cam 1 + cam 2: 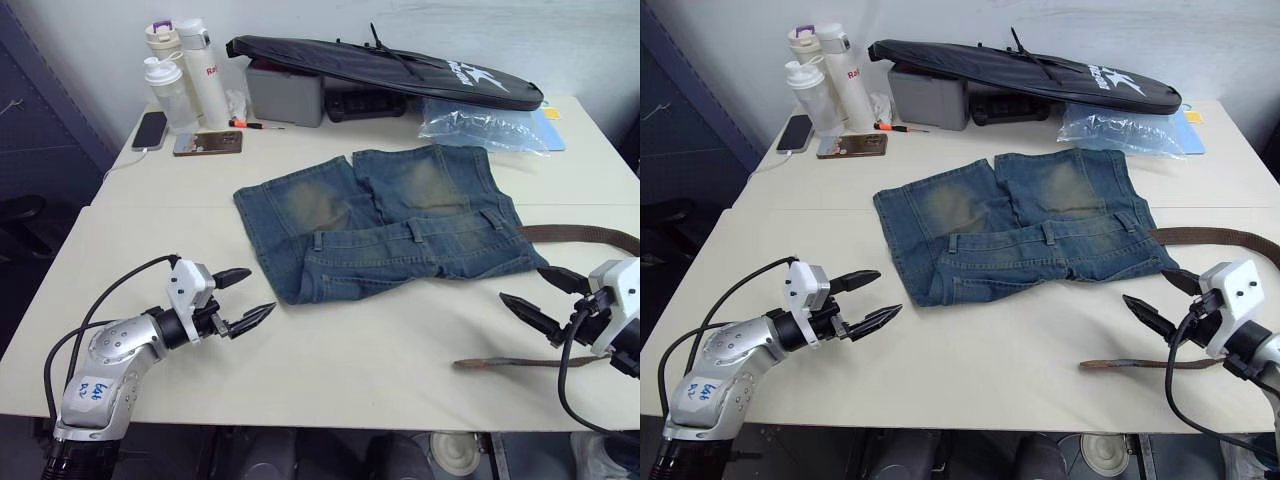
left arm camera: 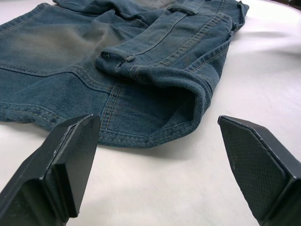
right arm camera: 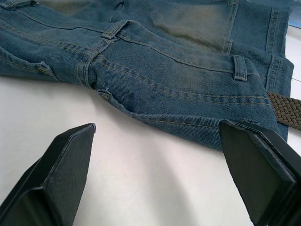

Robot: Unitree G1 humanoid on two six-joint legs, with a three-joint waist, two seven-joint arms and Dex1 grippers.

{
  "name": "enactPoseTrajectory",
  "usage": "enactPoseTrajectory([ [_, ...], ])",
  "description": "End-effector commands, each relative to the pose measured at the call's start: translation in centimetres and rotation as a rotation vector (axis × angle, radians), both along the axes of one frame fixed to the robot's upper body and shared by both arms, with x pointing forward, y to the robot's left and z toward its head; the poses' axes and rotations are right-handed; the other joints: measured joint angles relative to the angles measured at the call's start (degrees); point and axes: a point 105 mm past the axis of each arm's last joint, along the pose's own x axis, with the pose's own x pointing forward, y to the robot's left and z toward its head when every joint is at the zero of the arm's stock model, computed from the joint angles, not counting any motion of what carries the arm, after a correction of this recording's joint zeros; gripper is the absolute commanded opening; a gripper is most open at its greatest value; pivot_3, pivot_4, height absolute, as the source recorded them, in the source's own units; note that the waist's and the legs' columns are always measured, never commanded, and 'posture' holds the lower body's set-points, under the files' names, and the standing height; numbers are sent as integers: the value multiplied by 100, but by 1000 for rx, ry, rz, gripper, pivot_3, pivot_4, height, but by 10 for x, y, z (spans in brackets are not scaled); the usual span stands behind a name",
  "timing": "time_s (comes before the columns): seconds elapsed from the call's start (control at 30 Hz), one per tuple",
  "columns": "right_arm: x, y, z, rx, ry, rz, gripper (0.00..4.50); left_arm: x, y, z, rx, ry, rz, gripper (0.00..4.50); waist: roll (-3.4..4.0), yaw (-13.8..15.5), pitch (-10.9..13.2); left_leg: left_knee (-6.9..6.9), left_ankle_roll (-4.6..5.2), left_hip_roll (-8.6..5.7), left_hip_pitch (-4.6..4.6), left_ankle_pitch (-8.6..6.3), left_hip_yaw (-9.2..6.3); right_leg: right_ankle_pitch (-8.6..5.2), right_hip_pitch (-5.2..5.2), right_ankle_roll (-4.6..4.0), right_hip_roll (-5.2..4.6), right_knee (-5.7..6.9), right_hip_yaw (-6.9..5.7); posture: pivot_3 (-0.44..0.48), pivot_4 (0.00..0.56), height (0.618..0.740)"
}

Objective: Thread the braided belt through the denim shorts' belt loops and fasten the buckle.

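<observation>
The denim shorts lie flat at the middle of the white table, waistband toward me. Belt loops stand along the waistband. The braided belt comes out from behind the shorts' right corner and runs off to the right. Its reddish leather tip lies near the table's front edge. The buckle is hidden. My left gripper is open just left of the shorts' near left corner. My right gripper is open near the right corner, between the strap and the tip. Both hold nothing.
Along the back stand a long black bag on a grey box, bottles, two phones, a red-handled tool and a clear plastic bag. The table's front edge is close under both arms.
</observation>
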Motion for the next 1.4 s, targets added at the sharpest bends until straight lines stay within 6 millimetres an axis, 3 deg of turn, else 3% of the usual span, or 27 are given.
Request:
enactPoseTrajectory([
  [0.03,2,2,12,-17,-39,25,4500,-5,-1,3,-6,9,-36,4405,0,0,0,0,0,0,0,0,0,0,0,0,0,0,0,0,150,658],
  [0.57,6,4,20,-30,-30,61,4500,-14,-10,4,-37,52,-138,4405,3,-14,-2,2,0,-1,0,0,1,0,0,0,1,1,0,0,150,658],
  [0.8,-3,7,28,-58,-4,94,4500,-7,-11,20,38,37,-284,4405,8,6,-5,4,0,-1,-1,0,0,0,0,0,1,2,-1,0,150,658],
  [0.93,-28,26,28,-203,137,240,4500,-12,-33,47,49,49,-537,4405,12,8,-7,4,0,-2,-1,0,1,0,0,0,1,2,-1,0,150,658],
  [1.1,-60,45,17,-355,305,372,4500,1,-65,76,83,-4,-732,4405,2,26,-5,3,1,-5,-2,1,-4,0,7,0,6,-6,-9,0,150,658],
  [1.27,-66,49,-3,-482,359,393,4500,-1,-101,74,187,-30,-943,4405,-35,7,10,4,1,-7,0,1,4,2,12,2,9,-10,-5,0,150,658],
  [1.4,-58,46,-23,-573,347,415,4500,2,-112,69,224,-59,-986,4405,-48,-41,17,7,1,-4,-1,2,8,3,8,4,11,-10,-1,0,150,658],
])
